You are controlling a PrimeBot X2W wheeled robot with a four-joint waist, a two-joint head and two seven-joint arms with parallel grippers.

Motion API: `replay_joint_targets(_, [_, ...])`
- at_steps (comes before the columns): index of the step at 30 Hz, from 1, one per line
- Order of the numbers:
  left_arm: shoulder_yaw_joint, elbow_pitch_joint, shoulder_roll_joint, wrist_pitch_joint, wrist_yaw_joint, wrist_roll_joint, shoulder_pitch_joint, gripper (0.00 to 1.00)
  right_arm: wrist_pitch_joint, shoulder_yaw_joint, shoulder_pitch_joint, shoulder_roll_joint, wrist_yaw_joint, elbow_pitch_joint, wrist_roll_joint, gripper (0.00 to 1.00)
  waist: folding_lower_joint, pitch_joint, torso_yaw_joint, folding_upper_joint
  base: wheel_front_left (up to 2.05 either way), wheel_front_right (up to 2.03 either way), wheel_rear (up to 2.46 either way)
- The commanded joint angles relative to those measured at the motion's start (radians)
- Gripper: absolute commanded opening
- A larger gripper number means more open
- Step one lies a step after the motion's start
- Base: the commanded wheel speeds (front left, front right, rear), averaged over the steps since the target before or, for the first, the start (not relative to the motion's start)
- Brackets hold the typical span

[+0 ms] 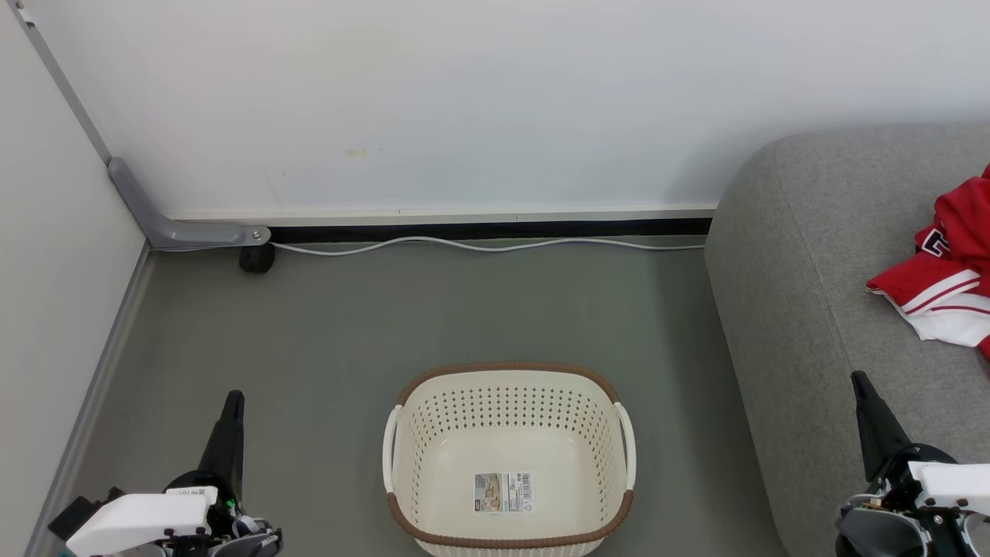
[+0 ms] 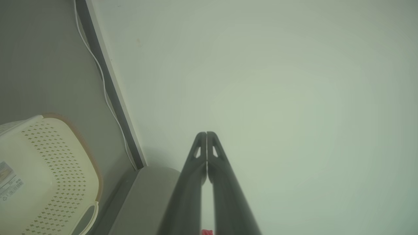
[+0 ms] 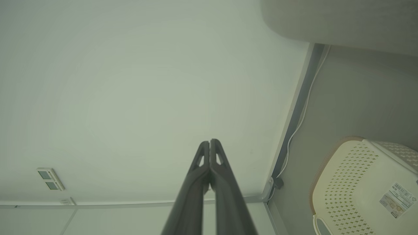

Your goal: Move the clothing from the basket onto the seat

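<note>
Currently the clothing (image 1: 947, 278) lies crumpled on the seat (image 1: 797, 309). The basket (image 1: 506, 368) stands mouth-up on the floor (image 1: 309, 325), barcode label (image 1: 503, 493) inside illegible. The left tool (image 2: 206, 133) and right tool (image 3: 209, 141) are pressed together, empty.

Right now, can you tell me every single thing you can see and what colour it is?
laundry basket: one, cream with a brown rim, on the floor in the middle
paper label: one, white with a barcode, on the basket's bottom
jersey clothing: one heap, red with white trim, on the sofa
sofa: one, grey, at the right
cable: one, white, along the foot of the back wall
bracket: one, grey, in the left corner, a black wheel at its end
left gripper: one, dark fingers shut, lower left
right gripper: one, dark fingers shut, lower right
</note>
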Motion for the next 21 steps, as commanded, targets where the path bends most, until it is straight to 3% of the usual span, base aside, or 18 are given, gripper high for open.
replay_joint_targets(1, [0.032,-0.029,0.018,0.006,-0.007,-0.004,-0.058,0.00,0.008,0.017,-0.016,-0.010,0.002,-0.032,0.011,0.00,0.0000,0.000,0.000,0.0000,0.00,0.00,0.00])
replay_joint_targets(21, [0.032,-0.029,0.018,0.006,-0.007,-0.004,-0.058,0.00,0.008,0.017,-0.016,-0.010,0.002,-0.032,0.011,0.00,0.0000,0.000,0.000,0.0000,0.00,0.00,0.00])
